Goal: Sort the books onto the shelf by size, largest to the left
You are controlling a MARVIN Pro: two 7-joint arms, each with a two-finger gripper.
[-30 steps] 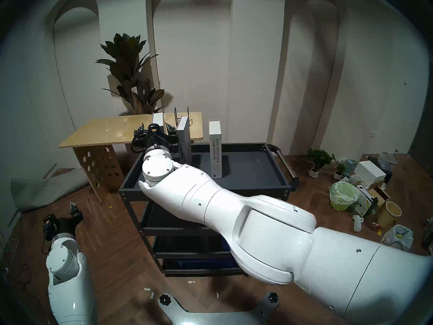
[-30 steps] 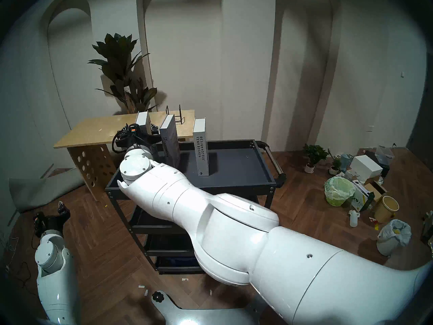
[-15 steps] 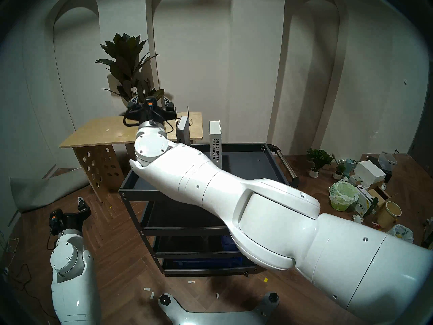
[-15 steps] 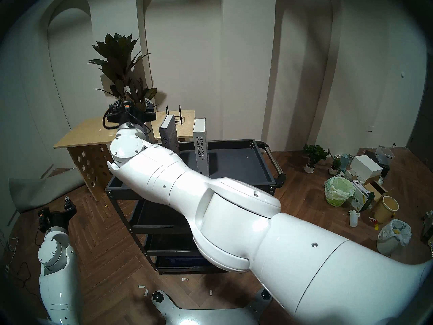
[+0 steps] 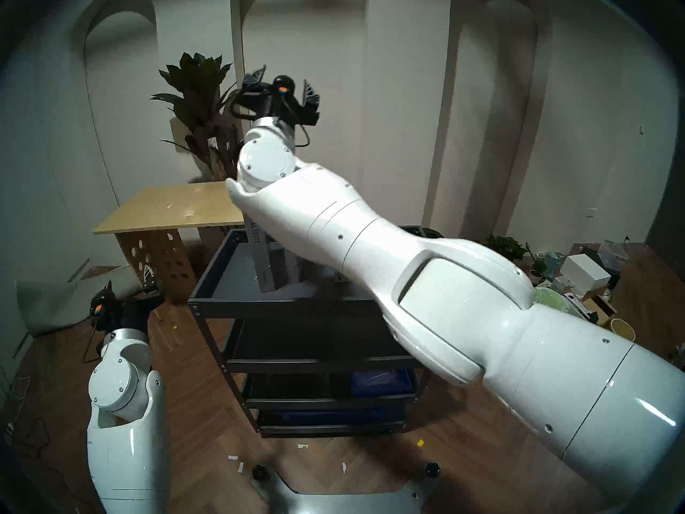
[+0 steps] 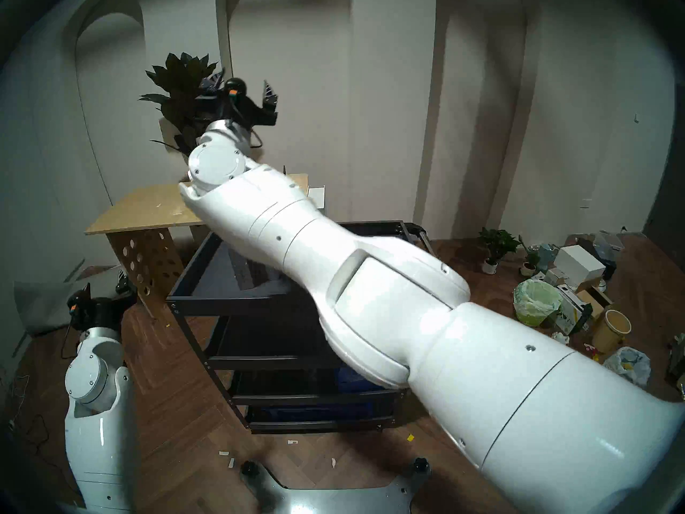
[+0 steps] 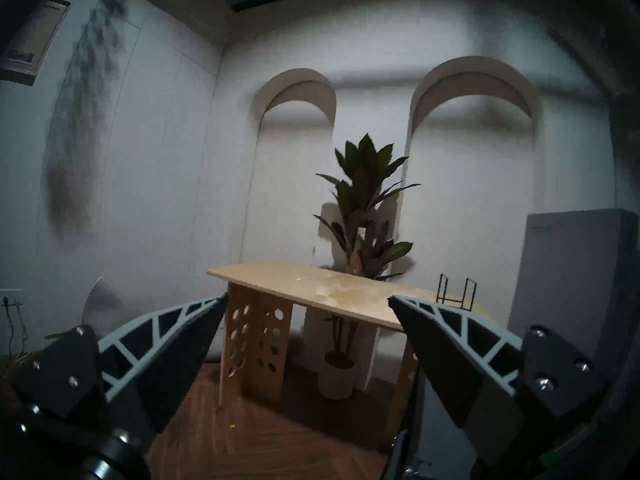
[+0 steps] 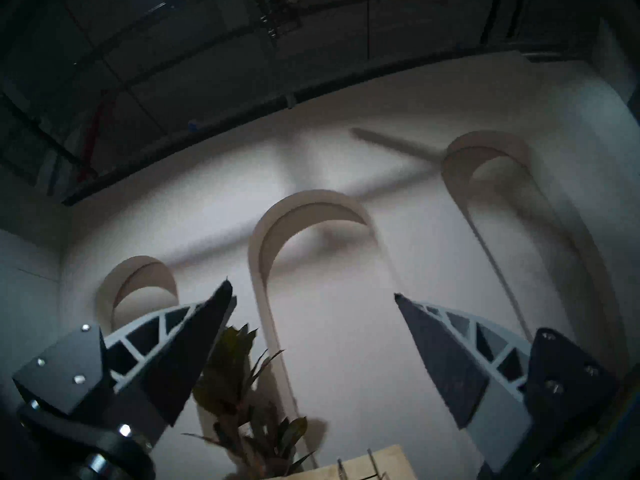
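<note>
The shelf (image 5: 222,279) is the dark grey top tray of a black cart. On its left part stands a tall grey book (image 5: 260,253) with "ISSUE" legible on the spine, and a second dark grey book (image 5: 293,270) is close on its right. My right forearm covers most of both. Only the white top of the third book (image 6: 317,194) shows behind that arm. My right gripper (image 5: 282,83) is raised high above the books, open and empty. My left gripper (image 5: 128,283) hangs low to the left of the cart, open and empty. A grey book (image 7: 571,278) fills the right edge of the left wrist view.
A plywood table (image 5: 166,209) with round holes in its leg stands behind the cart's left corner, with a wire book stand (image 7: 455,292) on it. A tall potted plant (image 5: 200,94) is behind it. Boxes, bins and bags (image 5: 585,276) litter the floor at right.
My right gripper, open around the leftmost book's top a second ago, has risen clear and swung up and right. The left arm has lifted and moved toward the cart.
</note>
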